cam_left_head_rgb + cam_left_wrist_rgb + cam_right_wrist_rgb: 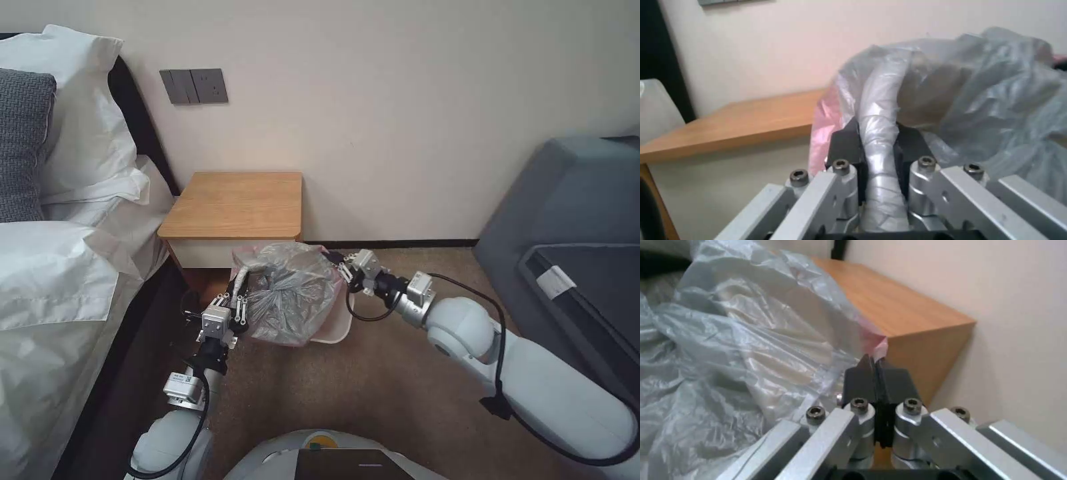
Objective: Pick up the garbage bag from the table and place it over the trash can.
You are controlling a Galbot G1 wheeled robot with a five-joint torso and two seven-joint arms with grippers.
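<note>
Left gripper (241,279) clamped on a bunched fold of the garbage bag (290,293), plastic squeezed between its pads (845,146). Right gripper (341,267) pinched tight on the bag's pink rim. Bag stretched between both, draped over the trash can (333,330) on the carpet, at 6 o'clock from the table (233,203)

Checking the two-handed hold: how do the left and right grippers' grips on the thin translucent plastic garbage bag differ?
The left gripper clamps a thick bunched rope of the thin translucent plastic garbage bag; the right gripper pinches only a thin pink-tinted edge, its pads nearly touching. The left holds the bed-side end, the right the opposite end. Both are shut on the bag, above the cream-white plastic trash can.
</note>
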